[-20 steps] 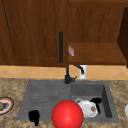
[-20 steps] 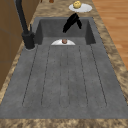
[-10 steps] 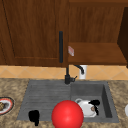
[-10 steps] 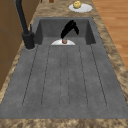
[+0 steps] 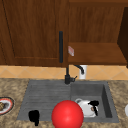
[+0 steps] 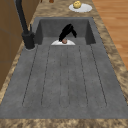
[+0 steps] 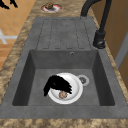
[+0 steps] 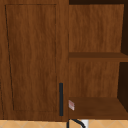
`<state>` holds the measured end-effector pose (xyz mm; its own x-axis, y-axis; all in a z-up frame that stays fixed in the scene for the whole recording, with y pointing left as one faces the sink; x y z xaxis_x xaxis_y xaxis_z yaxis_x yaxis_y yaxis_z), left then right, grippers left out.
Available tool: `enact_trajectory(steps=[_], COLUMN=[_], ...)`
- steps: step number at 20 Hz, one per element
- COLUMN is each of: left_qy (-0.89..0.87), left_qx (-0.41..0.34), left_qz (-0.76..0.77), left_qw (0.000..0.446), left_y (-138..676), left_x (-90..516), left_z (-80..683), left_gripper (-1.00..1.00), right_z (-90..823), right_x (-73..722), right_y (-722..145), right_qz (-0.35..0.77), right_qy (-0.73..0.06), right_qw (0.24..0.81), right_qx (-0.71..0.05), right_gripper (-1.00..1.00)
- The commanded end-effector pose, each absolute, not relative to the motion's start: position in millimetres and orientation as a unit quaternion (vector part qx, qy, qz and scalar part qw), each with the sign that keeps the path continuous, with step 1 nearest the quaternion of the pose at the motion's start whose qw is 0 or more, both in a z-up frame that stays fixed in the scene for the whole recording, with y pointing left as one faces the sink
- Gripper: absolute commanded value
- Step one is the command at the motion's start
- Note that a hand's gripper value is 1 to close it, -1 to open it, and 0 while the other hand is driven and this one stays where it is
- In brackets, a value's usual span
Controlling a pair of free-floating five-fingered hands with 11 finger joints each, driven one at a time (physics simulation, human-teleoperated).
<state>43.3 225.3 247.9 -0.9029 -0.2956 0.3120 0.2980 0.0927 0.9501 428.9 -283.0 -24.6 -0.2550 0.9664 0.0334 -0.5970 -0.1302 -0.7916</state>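
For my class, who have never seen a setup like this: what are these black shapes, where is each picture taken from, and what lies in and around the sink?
These are simulator renders of a kitchen sink. The black shapes are two floating robot hands with no arms. The front view faces the sink: the left hand hangs over the draining board's front edge, and the right hand reaches down into the basin over a white plate bearing a small brown piece of food. A red ball sits in front. The side views look along the sink. The upper view shows the wall cabinet. Two more plates with food sit on the counter.
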Motion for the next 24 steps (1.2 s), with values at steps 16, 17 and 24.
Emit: enact_trajectory(steps=[16, 17, 24], left_qy=[-0.706, -0.706, -0.706], left_qx=[-0.001, -0.001, -0.001], left_qz=[-0.674, -0.674, -0.674], left_qw=[0.22, 0.22, 0.22], left_y=[225, 225, 225], left_x=[43, 43, 43], left_z=[248, 248, 248], left_gripper=[0.0, 0.0, 0.0], right_z=[-71, -75, -84], right_x=[469, 469, 467], right_y=[-284, -285, -295], right_qz=[0.711, 0.71, 0.7], right_qy=[-0.337, -0.34, -0.364], right_qw=[0.574, 0.573, 0.574], right_qx=[-0.228, -0.23, -0.221], right_gripper=[-1.0, -1.0, -1.0])
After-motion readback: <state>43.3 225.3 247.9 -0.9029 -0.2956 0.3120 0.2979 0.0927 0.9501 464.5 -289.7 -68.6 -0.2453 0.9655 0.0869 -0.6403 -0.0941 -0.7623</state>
